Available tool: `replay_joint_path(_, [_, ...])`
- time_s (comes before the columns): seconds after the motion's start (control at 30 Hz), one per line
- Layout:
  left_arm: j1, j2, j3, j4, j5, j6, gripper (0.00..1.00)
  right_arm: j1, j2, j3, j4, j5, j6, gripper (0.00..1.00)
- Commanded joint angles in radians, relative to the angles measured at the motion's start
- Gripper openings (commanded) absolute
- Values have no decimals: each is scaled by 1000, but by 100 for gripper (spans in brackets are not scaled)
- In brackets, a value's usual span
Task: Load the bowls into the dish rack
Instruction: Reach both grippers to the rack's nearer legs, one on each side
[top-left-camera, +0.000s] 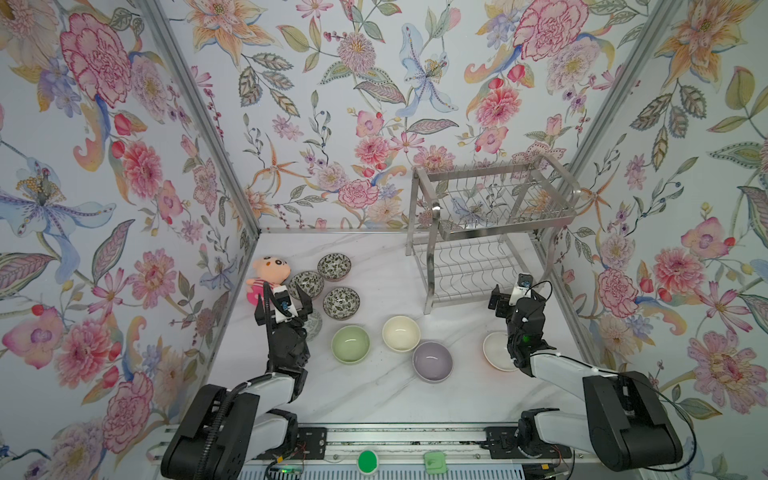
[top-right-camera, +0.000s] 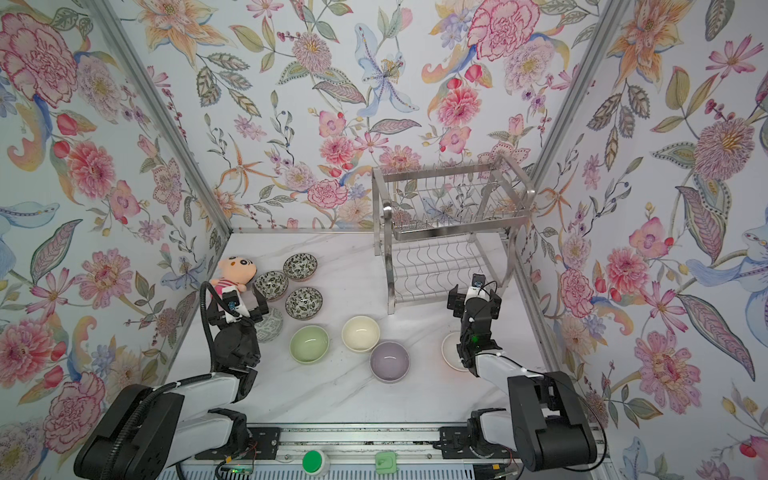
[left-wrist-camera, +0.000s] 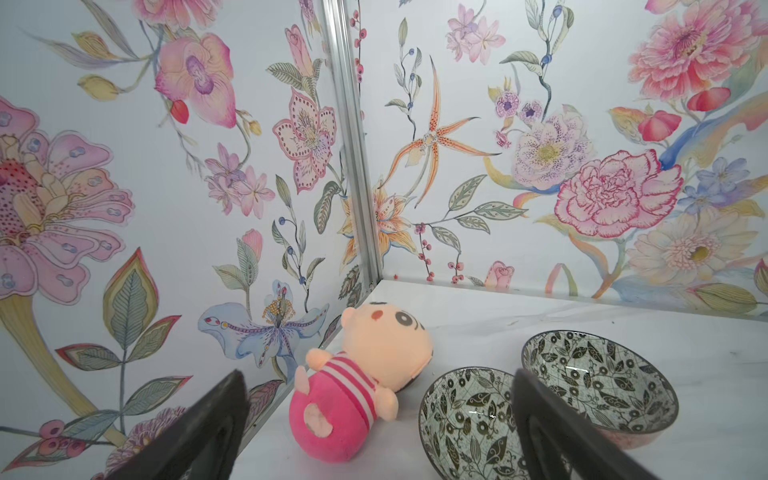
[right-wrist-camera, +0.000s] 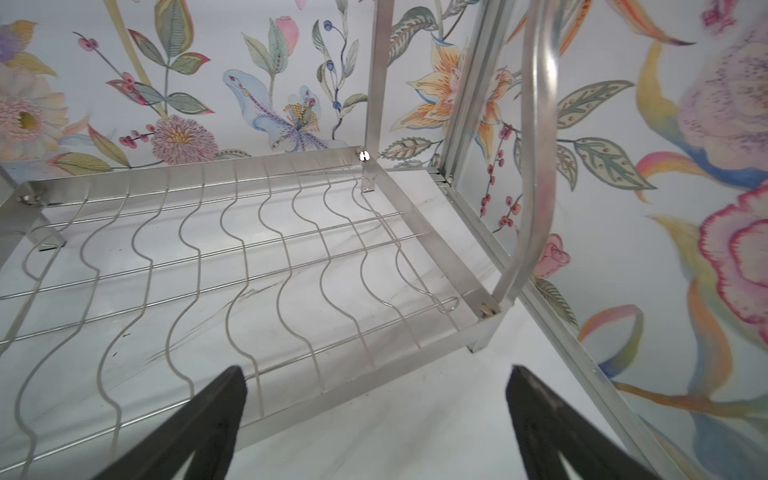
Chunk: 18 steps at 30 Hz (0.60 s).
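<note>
Left pincer (top-left-camera: 282, 303), jaws spread wide and holding nothing, hangs over the left side of a white marble desk (top-left-camera: 374, 399). Right pincer (top-left-camera: 515, 296), also wide open and empty, hangs over the right side, just in front of the dish rack's lower shelf.

Nearest the robot, four plain bowls stand upright on the desk in a loose row. From left to right they are a pale green bowl (top-left-camera: 350, 344), a cream bowl (top-left-camera: 401, 333) and a lilac bowl (top-left-camera: 432, 360) touching or nearly touching the cream one. Last comes a white bowl (top-left-camera: 494, 351) with an orange outside, partly hidden under the right arm.

Farther back on the left, three leaf-patterned bowls (top-left-camera: 341, 303) cluster close together. A fourth bowl (top-left-camera: 314, 326) lies mostly hidden beneath the left pincer. A pink plush doll (top-left-camera: 266, 278) lies on its side beside them, against the left wall.

Farthest away, in the back right corner, stands the two-tier steel dish rack (top-left-camera: 490, 224). Its wavy wire lower shelf fills the right wrist view. Floral wallpaper (top-left-camera: 332, 104) covers all three walls.
</note>
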Motion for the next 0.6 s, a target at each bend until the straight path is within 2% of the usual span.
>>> replay_joint_path(0.0, [-73,-62,35,-77,-102,71,99,6,-95,-3,-188,151,77,99])
replay_joint_path(0.1, [-134,-111,144,-269,-68,17,99,-30,-193,-23,-234,115,207,99])
replay_joint_path(0.23, [-216,-92,288,-481,123,-151,100,-135,-297,-33,-293,-86,407,99])
replay_joint_path(0.3, [-299,-38,360,-536,195,-201,99,-159,-297,7,-342,-142,421,99])
replay_joint_path(0.47, [-538,132,543,-580,223,-183,99,-142,-216,156,-505,-171,429,99])
replay_joint_path(0.57, [-610,238,636,-574,263,-244,99,-127,-185,195,-539,-188,410,99])
